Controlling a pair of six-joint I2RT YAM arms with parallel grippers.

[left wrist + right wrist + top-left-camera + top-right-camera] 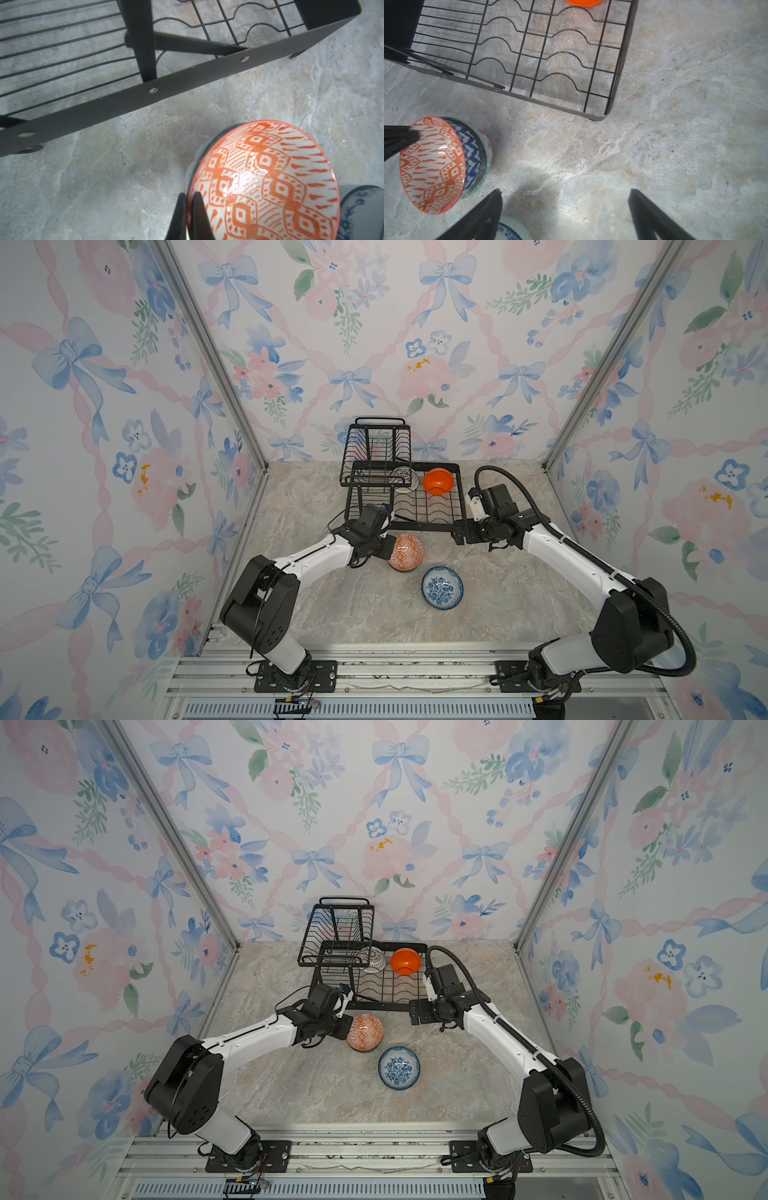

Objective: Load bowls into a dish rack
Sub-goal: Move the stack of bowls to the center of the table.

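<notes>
One glossy orange-and-white geometric bowl (264,180), round ceramic, rim pinched by left gripper (189,197), black wavy-wire dish rack (187,79) just beyond it, blue floral bowl (442,587) beside, right gripper (565,190) spread wide over marbled tabletop (675,124)

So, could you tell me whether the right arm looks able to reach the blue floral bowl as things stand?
Probably yes: the right gripper is open and empty, and the blue floral bowl sits upright on bare table with nothing between.

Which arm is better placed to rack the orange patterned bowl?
Left. The left gripper is shut on the rim of the orange patterned bowl, near the dish rack; the right gripper is open, empty.
</notes>
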